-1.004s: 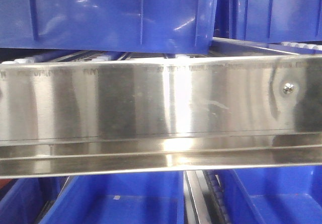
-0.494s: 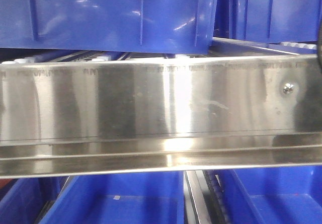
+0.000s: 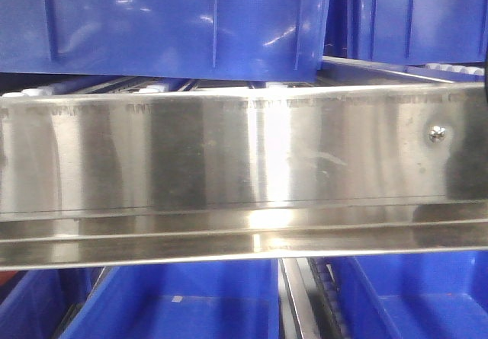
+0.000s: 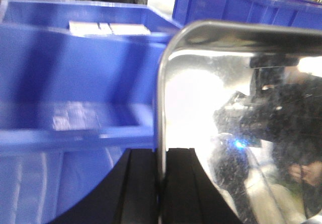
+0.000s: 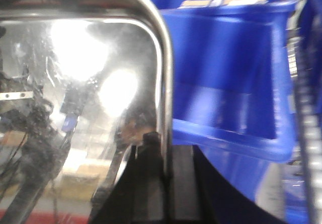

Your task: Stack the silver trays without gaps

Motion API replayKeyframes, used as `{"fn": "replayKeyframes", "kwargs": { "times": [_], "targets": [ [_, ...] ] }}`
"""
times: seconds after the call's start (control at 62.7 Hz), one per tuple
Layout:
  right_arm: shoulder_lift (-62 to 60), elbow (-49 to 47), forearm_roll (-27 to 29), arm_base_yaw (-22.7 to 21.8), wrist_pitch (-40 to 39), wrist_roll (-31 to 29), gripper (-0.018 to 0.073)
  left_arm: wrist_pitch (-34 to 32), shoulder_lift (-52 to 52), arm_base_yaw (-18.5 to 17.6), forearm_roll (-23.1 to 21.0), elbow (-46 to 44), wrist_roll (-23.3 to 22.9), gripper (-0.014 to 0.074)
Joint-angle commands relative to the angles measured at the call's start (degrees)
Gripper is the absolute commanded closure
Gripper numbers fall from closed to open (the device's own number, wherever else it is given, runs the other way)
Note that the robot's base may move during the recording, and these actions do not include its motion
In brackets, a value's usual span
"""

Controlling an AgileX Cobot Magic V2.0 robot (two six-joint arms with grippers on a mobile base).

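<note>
exterior front-facing: rail (image 3: 229, 156) unchanged; left hand (image 4: 160, 183), right hand (image 5: 164, 183) pinch silver tray (image 4: 211, 98).

Steel shelf (image 3: 191, 156) w/ blue bins (image 3: 175, 27) atop

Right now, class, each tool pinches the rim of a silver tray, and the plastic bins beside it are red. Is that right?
Not quite: the bins are blue, as both wrist views show. The left tool and the right tool do each pinch the rim of a silver tray.
</note>
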Motion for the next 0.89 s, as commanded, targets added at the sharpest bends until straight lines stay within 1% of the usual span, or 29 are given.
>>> {"fn": "replayKeyframes", "kwargs": {
  "times": [0.0, 0.143, 0.255, 0.319, 0.351, 0.414, 0.542, 0.606, 0.717, 0.749, 0.877],
  "targets": [
    [-0.78, -0.61, -5.62, 0.93, 0.61, 2.00, 0.0638, -1.64, -0.29, -0.10, 0.33, -0.63, -1.51, 0.0613],
    [-0.67, -0.61, -5.62, 1.28, 0.61, 2.92, 0.0638, -1.39, -0.21, -0.10, 0.94, -0.63, -1.75, 0.0613],
    [-0.67, -0.61, -5.72, 1.28, 0.84, 3.47, 0.0638, -1.29, -0.21, -0.10, 1.63, -0.63, -3.62, 0.0613],
    [-0.67, -0.61, -5.71, 1.28, 0.95, 3.47, 0.0638, -1.09, -0.21, -0.10, 3.52, -0.63, -4.98, 0.0614],
    [-0.67, -0.61, -5.71, 1.28, 0.95, 3.47, 0.0638, -0.33, -0.21, -0.10, 5.71, -0.63, -6.80, 0.0614],
    [-0.67, -0.61, -5.71, 1.28, 0.89, 3.65, 0.0638, 1.20, -0.21, -0.10, 8.89, -0.63, -8.81, 0.0614],
    [-0.67, -0.61, -6.14, 1.28, 0.89, 4.74, 0.0638, 2.56, -0.21, -0.35, 9.28, -0.63, -9.09, 0.0614],
    [-0.67, -0.61, -6.40, 1.28, 0.89, 5.14, 0.0638, 2.26, -0.21, -1.26, 9.28, -0.63, -9.09, 0.0614],
    [-0.67, -0.61, -6.40, 1.28, 0.89, 5.49, 0.0638, 1.46, -0.03, -4.26, 10.49, -0.63, -9.22, 0.0614],
    [-0.67, -0.61, -6.40, 1.28, 0.89, 5.63, 0.0638, 1.21, 0.07, -5.26, 11.37, -0.63, -10.10, 0.0614],
    [-0.67, -0.61, -6.53, 1.28, 0.89, 5.91, 0.0638, 1.18, 0.99, -7.54, 17.26, -0.63, -15.41, 0.0614]
  ]
}}
